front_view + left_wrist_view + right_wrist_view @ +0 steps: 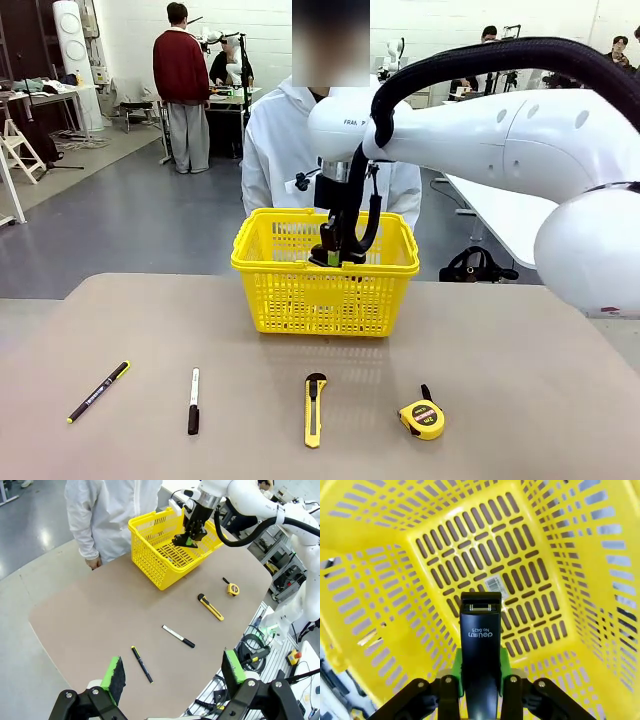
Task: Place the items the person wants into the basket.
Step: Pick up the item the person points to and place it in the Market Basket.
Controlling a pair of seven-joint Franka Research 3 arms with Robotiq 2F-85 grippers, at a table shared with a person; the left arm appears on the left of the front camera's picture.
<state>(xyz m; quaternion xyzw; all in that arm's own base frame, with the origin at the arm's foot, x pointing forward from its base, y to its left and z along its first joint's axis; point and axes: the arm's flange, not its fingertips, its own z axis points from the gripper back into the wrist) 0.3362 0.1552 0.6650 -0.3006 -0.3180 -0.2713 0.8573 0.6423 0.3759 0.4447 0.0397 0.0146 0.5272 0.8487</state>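
My right gripper [338, 256] hangs just inside the yellow basket [300, 300], shut on a black stapler [480, 630] with white print. The right wrist view looks down on the basket's slotted floor [530, 580], some way below the stapler. On the near table lie the black pen with a yellow-green end [98, 391] and the yellow box cutter [314, 408]. My left gripper [173, 672] stands open high over the table's near edge, with the black pen [142, 664] below it. The person [275, 150] in a white jacket stands behind the basket.
A white-and-black pen [194, 400] lies between the black pen and the cutter. A round yellow tape measure [422, 416] sits right of the cutter. The person's hand [93, 562] rests at the far table edge. My right arm [500, 130] spans the upper right.
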